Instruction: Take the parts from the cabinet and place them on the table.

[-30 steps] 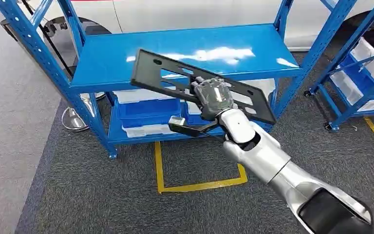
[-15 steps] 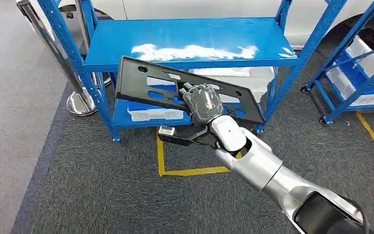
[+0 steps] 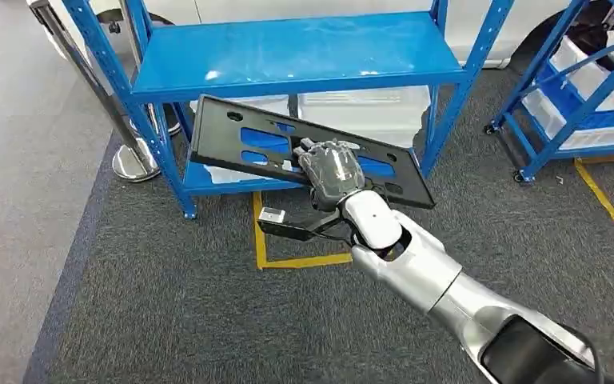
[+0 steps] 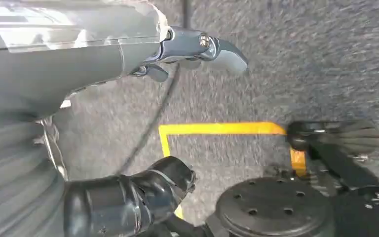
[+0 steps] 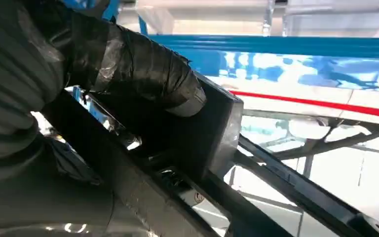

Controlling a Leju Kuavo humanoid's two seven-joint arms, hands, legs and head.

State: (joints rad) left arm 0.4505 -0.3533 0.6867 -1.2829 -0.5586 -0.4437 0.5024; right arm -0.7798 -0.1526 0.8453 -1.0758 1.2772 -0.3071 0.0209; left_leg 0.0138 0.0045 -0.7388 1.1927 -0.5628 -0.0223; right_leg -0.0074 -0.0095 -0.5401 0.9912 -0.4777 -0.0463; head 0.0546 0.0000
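Note:
A long flat black part (image 3: 232, 132) with several cutouts is gripped near its middle by my right hand (image 3: 332, 168). It is held tilted above the carpet, in front of the lower shelf of the blue cabinet (image 3: 288, 56). Close up in the right wrist view, dark taped fingers (image 5: 143, 74) wrap over the edge of the black part (image 5: 212, 133). My left hand (image 4: 79, 74) hangs above the carpet with thumb and fingers apart and nothing between them.
White bins (image 3: 368, 108) sit on the cabinet's lower level. A second blue rack (image 3: 576, 88) with bins stands at the right. Yellow tape (image 3: 304, 260) marks the carpet below the part. A chrome stand base (image 3: 132, 164) is left of the cabinet.
The whole view has shifted and the cabinet sits higher and farther in the picture. My right hand keeps its grip on the black part, which now lies below the top shelf's level.

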